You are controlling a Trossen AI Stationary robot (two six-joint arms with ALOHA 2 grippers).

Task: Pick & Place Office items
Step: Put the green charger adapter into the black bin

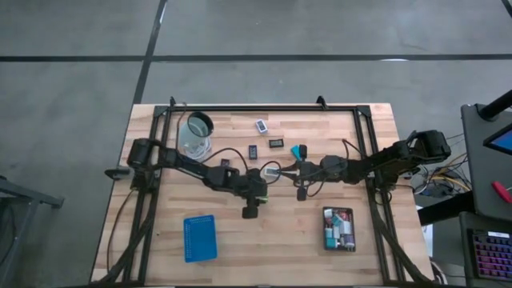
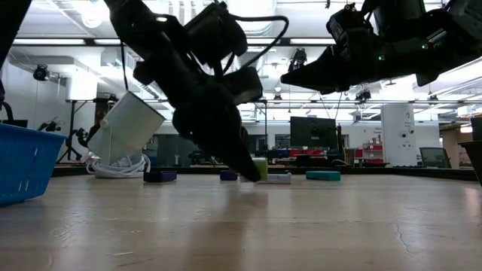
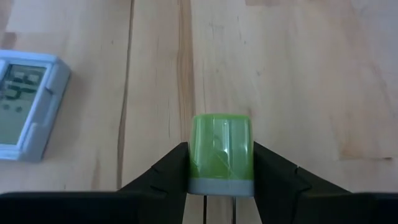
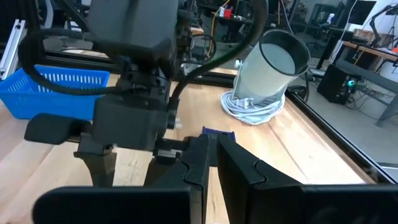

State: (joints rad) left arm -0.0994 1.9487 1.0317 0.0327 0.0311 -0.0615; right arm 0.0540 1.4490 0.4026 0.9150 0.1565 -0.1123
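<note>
Wooden bench (image 1: 240, 240) under both arms, grey floor around it, a workshop with monitors behind. Left claw (image 3: 221, 180) at mid-bench, tipped down to the wood, clenched on a green block (image 3: 221, 152) with a grey base, pinched between its two dark fingers (image 3: 165, 177). Just beside that claw, a white flat gadget with a grey display (image 3: 25, 102), lying flat. Right claw (image 4: 212, 155) close by, facing the left one, raised off the wood, fingers pressed together with nothing between them. Teal block (image 1: 298, 151) near the right claw, on the far side. Farther beyond the left claw, a clear cup (image 1: 196, 134) leaning mouth up over a coiled white cable (image 4: 252, 106). Blue tray (image 1: 200, 238) on the near side of the left claw; black tray (image 1: 339, 229) holding several small pieces on the near side of the right claw.
</note>
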